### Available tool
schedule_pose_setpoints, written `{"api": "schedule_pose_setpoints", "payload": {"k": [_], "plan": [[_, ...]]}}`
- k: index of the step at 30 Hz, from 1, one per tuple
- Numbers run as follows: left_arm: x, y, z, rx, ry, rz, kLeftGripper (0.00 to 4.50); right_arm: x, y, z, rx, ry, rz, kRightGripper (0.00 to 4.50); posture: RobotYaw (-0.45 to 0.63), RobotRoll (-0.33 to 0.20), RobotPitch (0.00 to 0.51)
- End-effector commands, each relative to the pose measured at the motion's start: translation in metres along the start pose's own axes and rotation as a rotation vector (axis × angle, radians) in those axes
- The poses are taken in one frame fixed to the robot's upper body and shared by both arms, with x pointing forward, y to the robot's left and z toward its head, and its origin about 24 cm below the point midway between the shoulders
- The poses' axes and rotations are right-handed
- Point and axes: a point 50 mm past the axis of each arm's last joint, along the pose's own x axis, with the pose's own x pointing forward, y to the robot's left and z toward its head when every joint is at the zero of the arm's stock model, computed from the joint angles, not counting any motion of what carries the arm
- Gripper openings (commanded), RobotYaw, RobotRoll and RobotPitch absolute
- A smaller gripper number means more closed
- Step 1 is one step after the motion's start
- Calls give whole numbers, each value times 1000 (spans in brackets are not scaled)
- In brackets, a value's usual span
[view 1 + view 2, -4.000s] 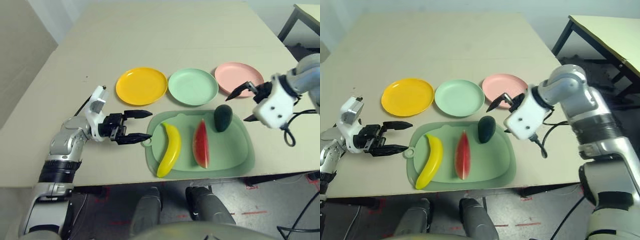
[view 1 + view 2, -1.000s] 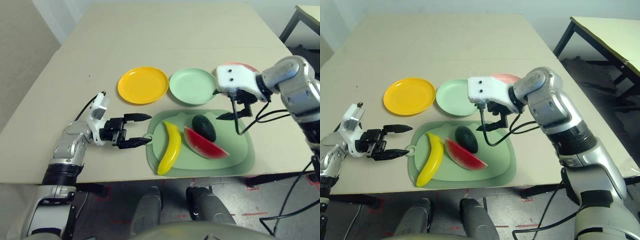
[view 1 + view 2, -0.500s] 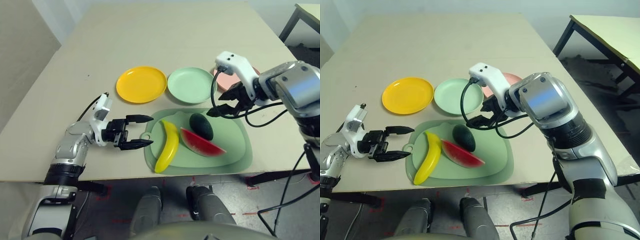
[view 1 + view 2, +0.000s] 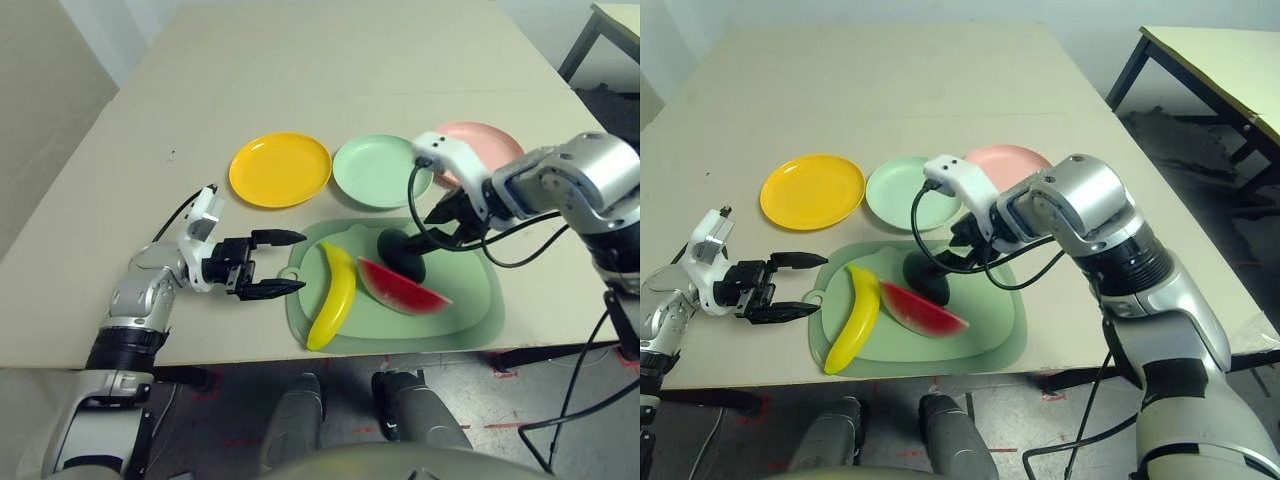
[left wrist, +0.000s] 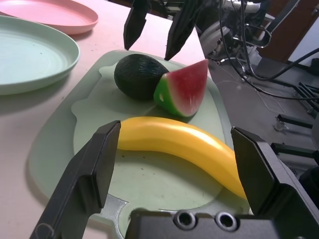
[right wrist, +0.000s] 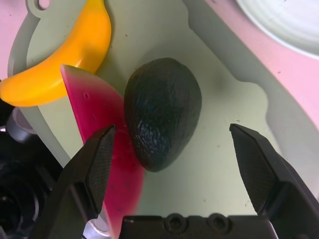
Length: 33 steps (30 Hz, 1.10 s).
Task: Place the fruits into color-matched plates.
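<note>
Pale green mat (image 4: 470, 305) holds all three fruits; the plates lie bare beyond. Right gripper (image 6: 177, 149) hangs spread over the avocado (image 6: 162, 119), which touches the watermelon wedge (image 4: 405, 290); closing comes next. Left gripper (image 4: 275, 263) waits spread beside the banana (image 4: 333, 296).

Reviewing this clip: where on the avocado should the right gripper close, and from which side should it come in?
Grip the avocado across its narrow middle, coming from above. It lies flat on the mat, its long side touching the watermelon wedge. The open right gripper already straddles it, though one finger would need to slip between avocado and wedge.
</note>
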Motion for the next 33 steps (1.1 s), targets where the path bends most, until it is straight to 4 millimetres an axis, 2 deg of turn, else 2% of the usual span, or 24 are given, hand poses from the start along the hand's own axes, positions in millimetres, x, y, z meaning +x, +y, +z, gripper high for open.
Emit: {"api": "schedule_pose_setpoints", "payload": {"k": [1,12,22,33], "plan": [[3,1,3,38,26,-19,4500,4,4,-2,45,15,21,4439,-40,0,164],[2,3,4,45,28,-10,4500,16,8,-2,97,20,19,4439,-35,0,164],[1,4,6,49,23,1,4500,25,10,-11,131,48,13,4439,-34,0,162],[3,3,6,50,22,-2,4500,29,2,-9,187,16,-60,4439,-33,0,157]]}}
